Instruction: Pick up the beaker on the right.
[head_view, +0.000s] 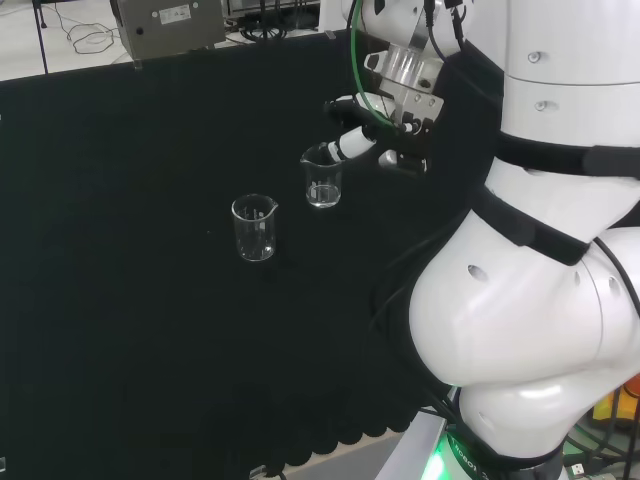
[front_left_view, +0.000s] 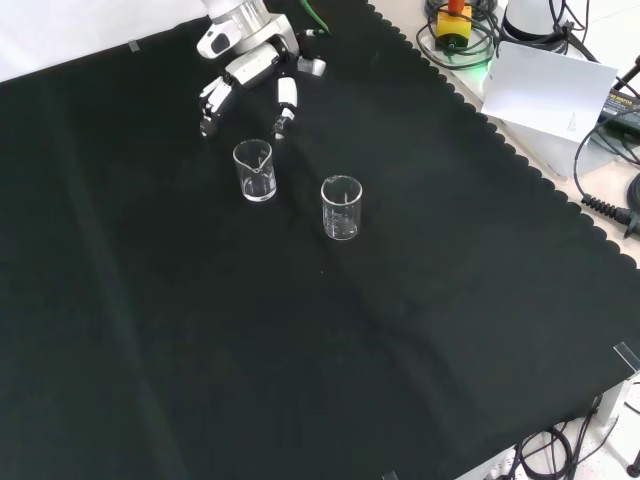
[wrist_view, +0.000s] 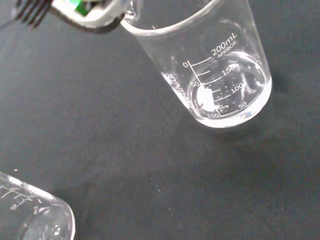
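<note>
We're in the approach step: nothing lifted yet. Two clear glass beakers stand upright on the desk (front_left_view: 480, 300), the one by the hand holding a little clear liquid, the other apparently empty. In head view the target, the right-hand beaker (head_view: 322, 180), sits just by the hand (head_view: 385, 140); the other beaker (head_view: 254, 228) is to its left and nearer the camera, apart from it. In front view the target (front_left_view: 254, 170) is the one nearer the top, w/ the hand (front_left_view: 245, 70) just above it, and the other beaker (front_left_view: 340, 207) is lower right.

Fingers (front_left_view: 285, 105) are spread and only lightly bent, pointing down toward the cloth, holding nothing. They hang just behind the target's rim; we can't tell if a fingertip brushes the glass, but no wrap is made. Wrist view looks down along the target beaker (wrist_view: 220, 75), w/ graduation marks showing, and a bit of the other beaker (wrist_view: 35, 215) at the edge.

Next move, as we judge it: bring the hand down and fwd so the beaker wall sits between thumb and fingers, approx mid-height, then curl round it and lift straight up. Risks: glass is slick and light, so a glancing touch could tip or slide it; the neighbour beaker is near enough to get knocked if the hand swings wide.
</note>
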